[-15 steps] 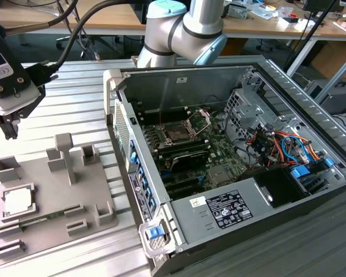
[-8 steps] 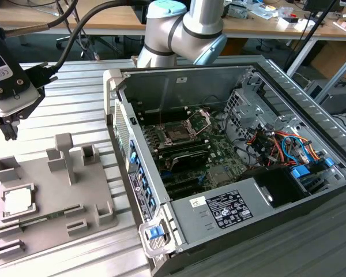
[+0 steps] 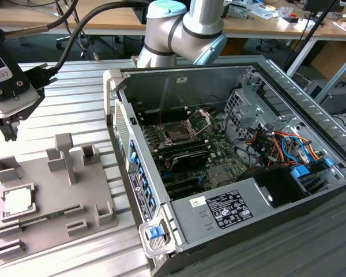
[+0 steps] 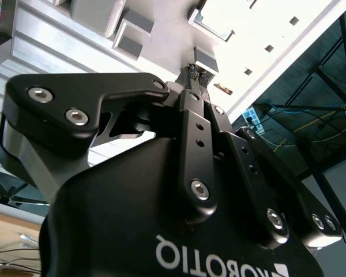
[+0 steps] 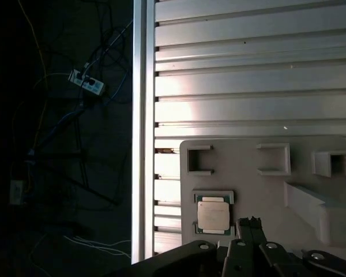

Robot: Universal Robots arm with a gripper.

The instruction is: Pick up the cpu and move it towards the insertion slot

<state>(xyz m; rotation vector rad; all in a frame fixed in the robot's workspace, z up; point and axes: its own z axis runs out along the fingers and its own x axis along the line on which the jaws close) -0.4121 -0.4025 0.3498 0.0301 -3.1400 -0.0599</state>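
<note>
The cpu (image 3: 18, 201) lies flat in a shallow pocket of the grey fixture (image 3: 46, 190), at the exterior view's left, on the slatted metal table (image 3: 75, 115). Its pale metal lid faces up. It is slightly rectangular, so one pair of sides runs a little longer than the other, and its edges sit parallel with the fixture's edges. In the first wrist view the cpu (image 5: 213, 216) sits between two small raised lips. There are faint marks on the lid, but I cannot make them out.

The gripper (image 3: 7, 131) hangs above the far end of the fixture. In both wrist views its black fingers are drawn together with nothing between them. In the first wrist view the gripper's tips (image 5: 249, 221) are just beside the cpu, apart from it. White lettering runs across the gripper's body in the second wrist view, upside down.

The slot (image 3: 176, 133) is well away to the exterior view's right, on the board inside the open computer case (image 3: 179, 86). Its metal bracket (image 3: 202, 120) is tipped up. A white printed label (image 3: 228, 210) sits on the case's grey cover, and its text is too small to read.
</note>
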